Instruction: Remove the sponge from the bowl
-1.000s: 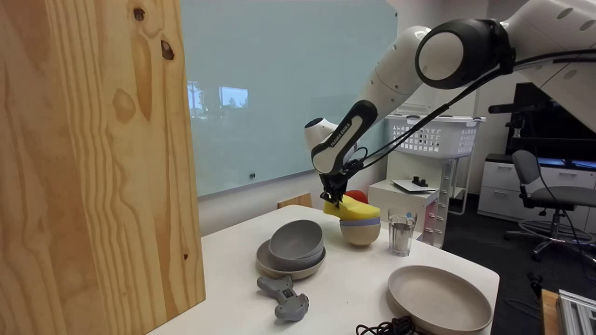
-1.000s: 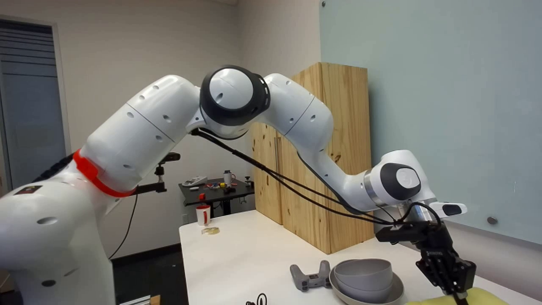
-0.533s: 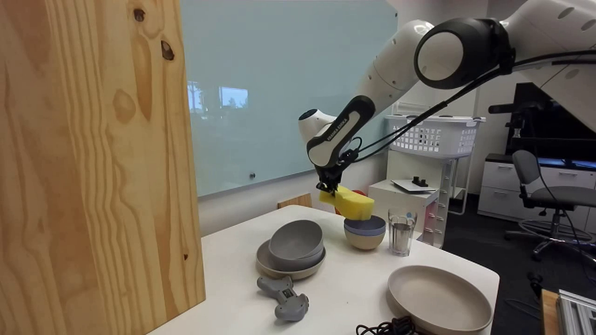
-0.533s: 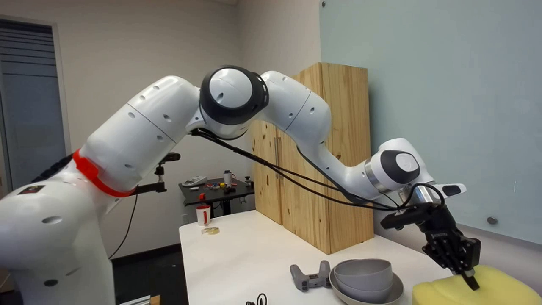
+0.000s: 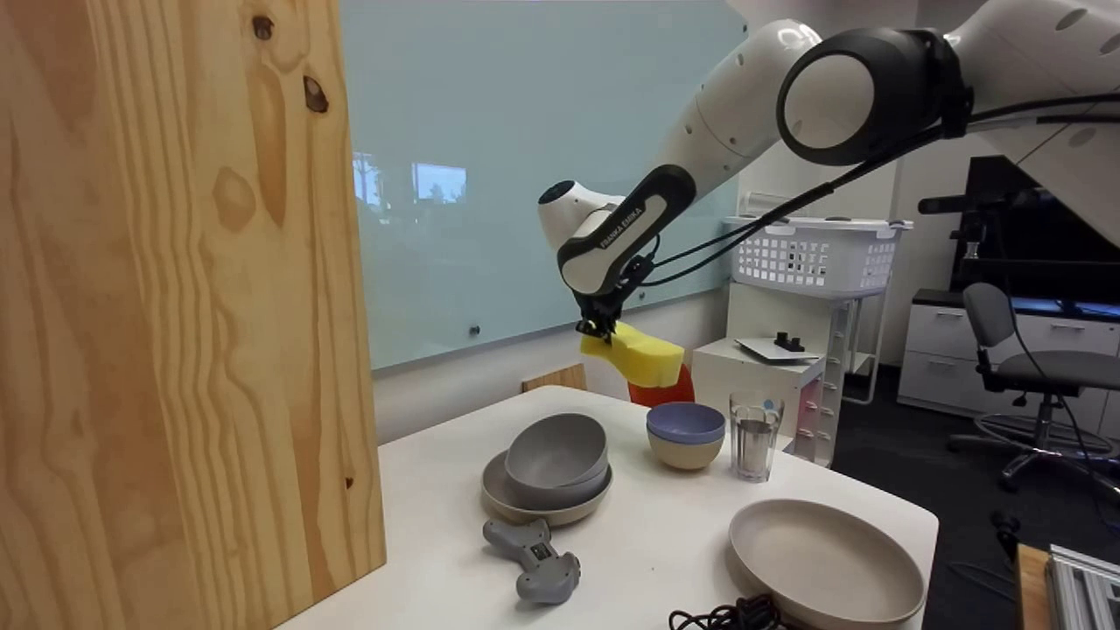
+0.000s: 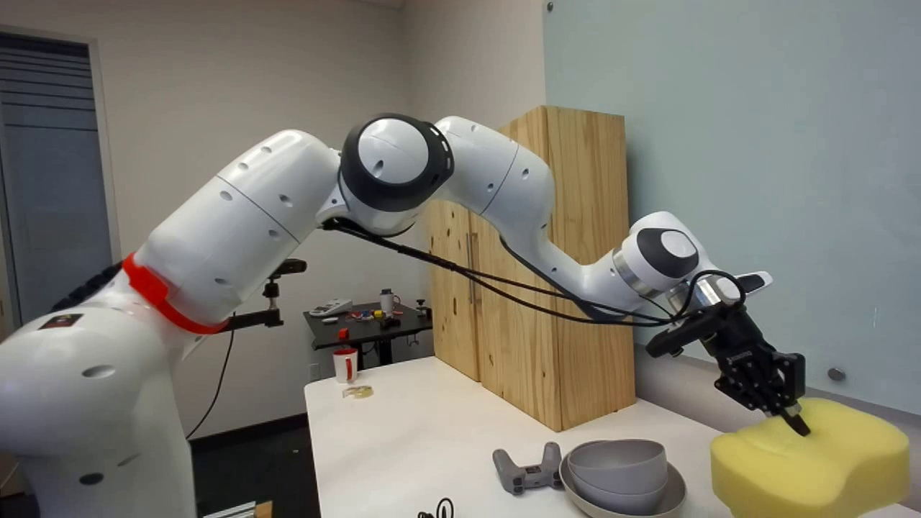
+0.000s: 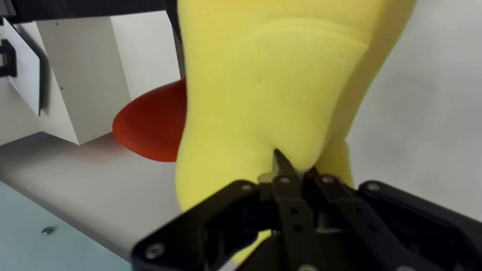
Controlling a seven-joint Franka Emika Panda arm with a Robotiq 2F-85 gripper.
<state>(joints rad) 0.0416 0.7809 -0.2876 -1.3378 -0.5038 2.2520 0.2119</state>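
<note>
White tabletop (image 5: 643, 525) below, the nearly closed claw (image 7: 296, 171) pinches the yellow sponge (image 5: 639, 354) high and left of the lavender bowl (image 5: 686, 435): best lower it gently, grip firm, clear of the rim.

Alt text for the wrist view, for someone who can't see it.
Black gripper, at the bottom, pinches a bright yellow sponge that fills the middle of the frame. To its left are a rounded red object, partly hidden by the sponge, and a white cabinet; to its right, a blurred pale tabletop.
</note>
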